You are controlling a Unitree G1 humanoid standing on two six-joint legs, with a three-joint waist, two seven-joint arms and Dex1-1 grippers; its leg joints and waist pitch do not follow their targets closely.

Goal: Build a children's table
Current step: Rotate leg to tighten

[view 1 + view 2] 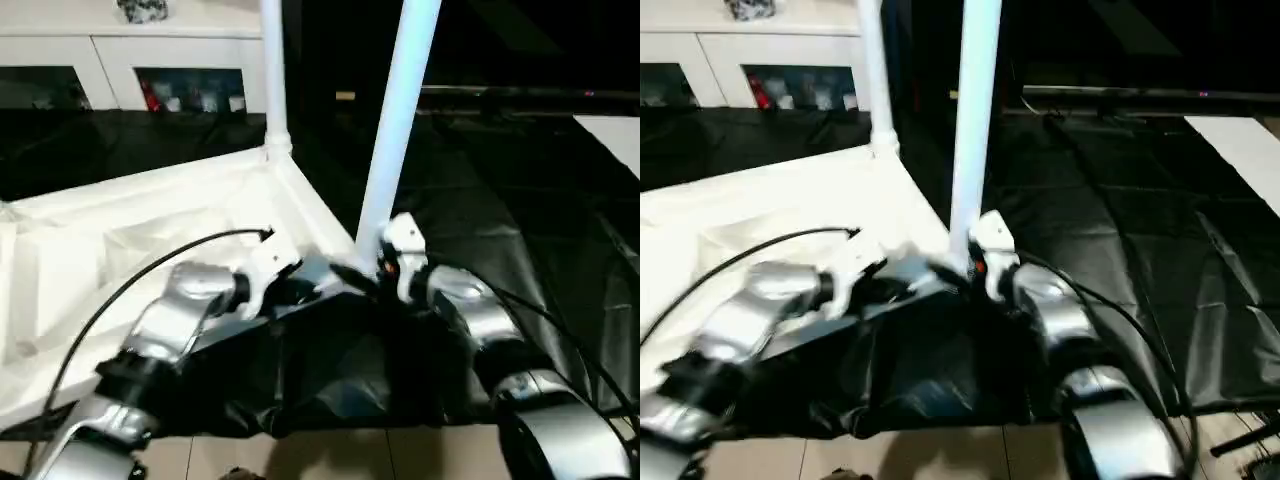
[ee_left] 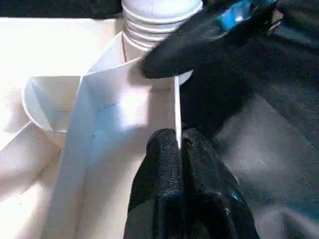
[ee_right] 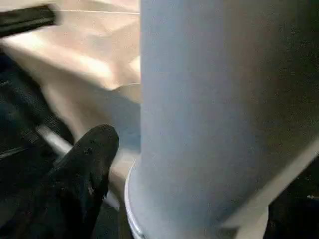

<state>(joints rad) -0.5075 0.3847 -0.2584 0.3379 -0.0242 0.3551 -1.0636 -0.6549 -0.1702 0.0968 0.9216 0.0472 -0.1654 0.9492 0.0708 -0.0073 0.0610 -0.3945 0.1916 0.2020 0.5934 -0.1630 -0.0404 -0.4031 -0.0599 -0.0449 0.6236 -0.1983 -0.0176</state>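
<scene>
The tabletop [image 1: 150,240] is lying underside up on the covered table [image 1: 520,200], at the left. Two legs are standing in its corner sockets: the near leg [image 1: 395,130] at the front corner, the far leg [image 1: 272,70] behind it. A cabinet [image 1: 120,60] is standing behind the table.

Two upright legs [image 1: 974,130], perhaps socketed

Two upright white tapered plastic legs, near one [image 1: 397,130] and far one [image 1: 272,75], cut off by top edge of head views. White ribbed plastic tabletop [image 1: 90,270] runs past left edge. Right hand [image 3: 189,164]: one black finger [image 3: 82,172] in wrist view, other cut off at corner. Items behind white cabinet's glass doors [image 1: 190,92] too blurred to identify.
</scene>
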